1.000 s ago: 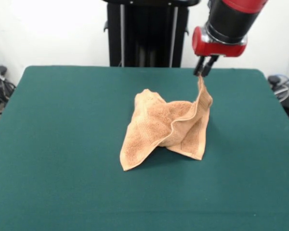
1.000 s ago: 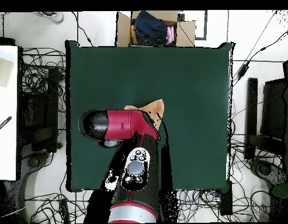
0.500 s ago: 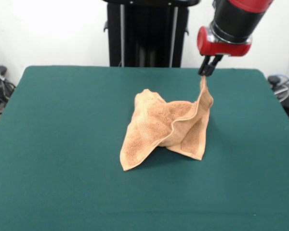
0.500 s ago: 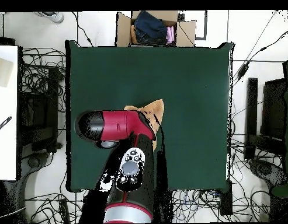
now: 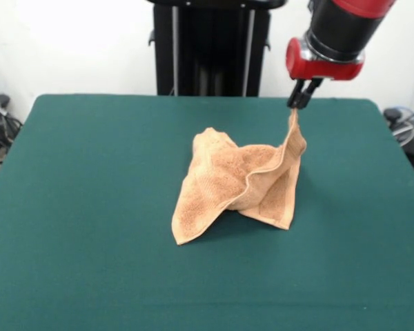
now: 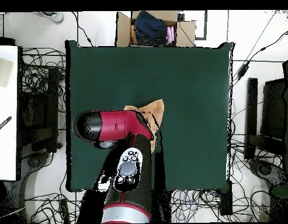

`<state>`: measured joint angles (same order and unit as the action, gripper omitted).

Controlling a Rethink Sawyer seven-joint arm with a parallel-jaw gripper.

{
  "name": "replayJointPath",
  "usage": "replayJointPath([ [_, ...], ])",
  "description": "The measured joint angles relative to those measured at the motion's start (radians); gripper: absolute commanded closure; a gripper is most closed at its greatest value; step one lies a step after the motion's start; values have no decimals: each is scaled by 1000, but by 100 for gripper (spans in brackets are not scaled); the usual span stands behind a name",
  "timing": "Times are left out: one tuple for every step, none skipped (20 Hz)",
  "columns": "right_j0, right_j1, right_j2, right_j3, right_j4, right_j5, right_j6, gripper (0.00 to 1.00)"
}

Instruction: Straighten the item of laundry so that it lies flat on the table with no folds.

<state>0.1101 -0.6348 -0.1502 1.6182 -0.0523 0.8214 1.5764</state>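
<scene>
The gripper (image 5: 302,103) was pinched shut on the towel's (image 5: 238,181) top corner and had crept a little to the right over the last second, drawing that corner taut. The towel stood in a crumpled peak near the middle of the desk (image 5: 90,207), its lower folds unmoved. The pull had likely only begun to open it; most creases remained.

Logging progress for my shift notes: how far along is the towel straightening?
Early stage. Done: the gripper has a corner of the towel pinched and raised. In hand: that corner stands up off the table. Left: the towel is bunched in folds; it must be spread flat.
</scene>
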Motion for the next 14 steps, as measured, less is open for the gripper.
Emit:
replayJointPath([
  [1,0,0,0,0,0,0,100],
  [1,0,0,0,0,0,0,100],
  [2,0,0,0,0,0,0,100],
  [4,0,0,0,0,0,0,100],
  [5,0,0,0,0,0,0,100],
  [8,0,0,0,0,0,0,100],
  [11,0,0,0,0,0,0,100],
  [15,0,0,0,0,0,0,100],
  [18,0,-1,0,0,0,0,100],
  [24,0,-2,-1,0,0,0,100],
  [28,0,-3,-2,0,0,0,100],
  [33,0,-4,-4,0,0,0,100],
  [39,0,-7,-7,0,0,0,100],
  [45,1,-10,-10,0,0,0,100],
])
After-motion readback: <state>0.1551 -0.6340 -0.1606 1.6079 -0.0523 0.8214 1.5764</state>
